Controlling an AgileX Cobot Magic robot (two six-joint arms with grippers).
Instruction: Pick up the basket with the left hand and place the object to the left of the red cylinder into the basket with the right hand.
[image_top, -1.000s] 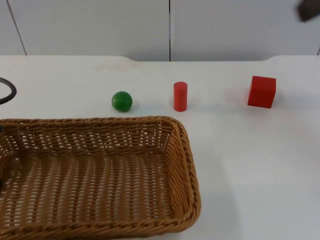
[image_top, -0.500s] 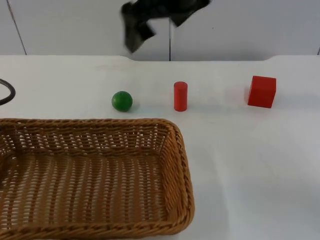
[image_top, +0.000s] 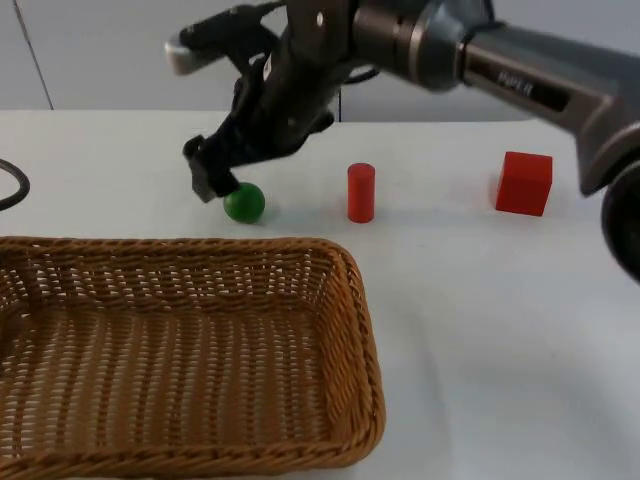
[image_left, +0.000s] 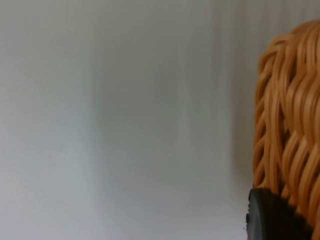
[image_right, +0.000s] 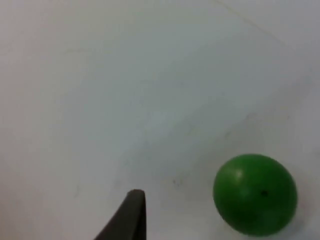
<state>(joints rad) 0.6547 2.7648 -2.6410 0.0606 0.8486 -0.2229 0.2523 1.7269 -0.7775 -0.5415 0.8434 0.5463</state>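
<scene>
Right gripper (image_top: 213, 178): reaches across from the right arm, poised low just beside and above the green ball; whether its fingers are apart or together cannot be told.
Green ball (image_top: 244, 202): on the white table (image_top: 500, 300), to the left of the red cylinder, apart from it; in the right wrist view the ball (image_right: 255, 194) lies near one black fingertip.
Red cylinder (image_top: 360, 192): upright, between the ball and the red cube.
Red cube (image_top: 524, 183): well to the right of the cylinder.
Left gripper (image_left: 272, 217): its black fingertip lies against the woven basket rim (image_left: 292, 125); its grip cannot be judged.
Basket (image_top: 366, 330): wicker, rectangular, nearest the camera, in front of the ball.
</scene>
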